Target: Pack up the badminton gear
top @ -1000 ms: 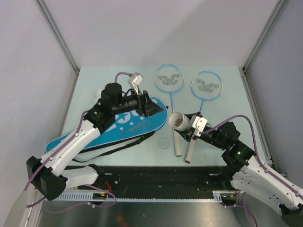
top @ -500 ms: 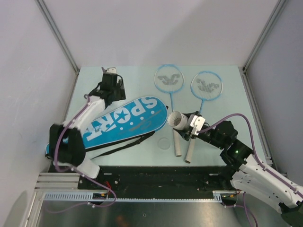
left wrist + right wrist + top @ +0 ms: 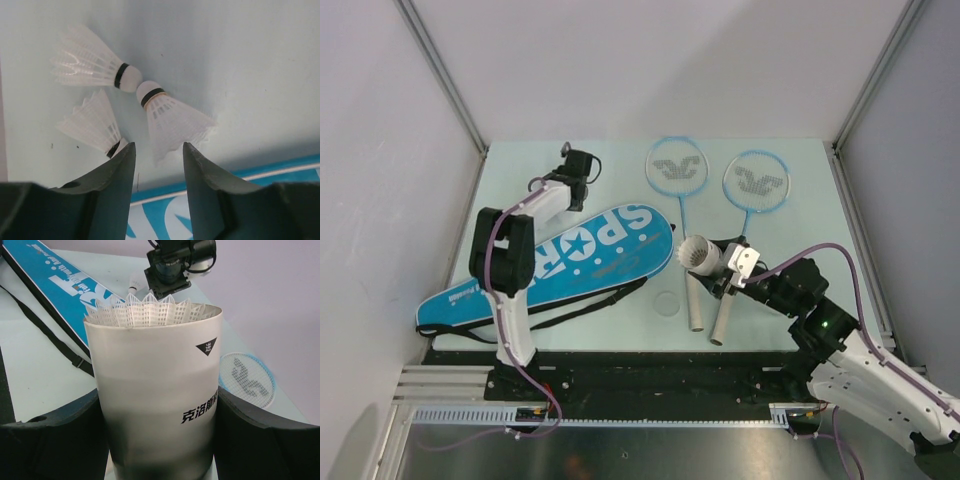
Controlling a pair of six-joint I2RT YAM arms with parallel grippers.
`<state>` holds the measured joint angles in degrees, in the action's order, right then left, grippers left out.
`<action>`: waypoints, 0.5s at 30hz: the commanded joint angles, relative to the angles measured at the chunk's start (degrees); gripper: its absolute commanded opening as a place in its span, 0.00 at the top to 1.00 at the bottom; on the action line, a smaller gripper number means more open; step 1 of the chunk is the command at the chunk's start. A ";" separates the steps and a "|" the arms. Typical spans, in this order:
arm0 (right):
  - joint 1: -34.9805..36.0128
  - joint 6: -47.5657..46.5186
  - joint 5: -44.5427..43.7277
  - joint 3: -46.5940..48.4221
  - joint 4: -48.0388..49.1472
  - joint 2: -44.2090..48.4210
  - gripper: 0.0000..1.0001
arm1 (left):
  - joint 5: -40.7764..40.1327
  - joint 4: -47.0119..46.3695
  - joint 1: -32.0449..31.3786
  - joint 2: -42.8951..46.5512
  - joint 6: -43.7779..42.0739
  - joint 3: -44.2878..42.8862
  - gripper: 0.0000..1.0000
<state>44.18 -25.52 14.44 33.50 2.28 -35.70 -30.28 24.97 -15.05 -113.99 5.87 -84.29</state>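
Tabletop (image 3: 250,60): shuttlecocks (image 3: 172,117) beside bag (image 3: 157,216) edge.

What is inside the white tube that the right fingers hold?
White shuttlecock feathers show at the open mouth of the tube. Its wall hides how many shuttlecocks lie deeper.

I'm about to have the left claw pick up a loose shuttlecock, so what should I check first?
1. Left claw open: ok.
2. Middle shuttlecock lined up between its fingers: ok.
3. Neighbours clear: not ok; the lower shuttlecock has its cork right beside one finger.
4. Claw height above the table: cannot tell.
5. Right claw shut on the tube: ok.
6. Room left in the tube: cannot tell; feathers already show at its mouth.
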 commanded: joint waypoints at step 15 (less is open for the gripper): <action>0.29 0.65 -1.87 0.08 0.44 2.48 0.67 | 3.52 0.42 -6.30 10.23 -1.83 -4.40 1.00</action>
<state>44.18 -25.23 13.89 33.32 1.56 -33.82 -32.80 25.78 -17.50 -118.58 3.01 -87.20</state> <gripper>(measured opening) 0.704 0.014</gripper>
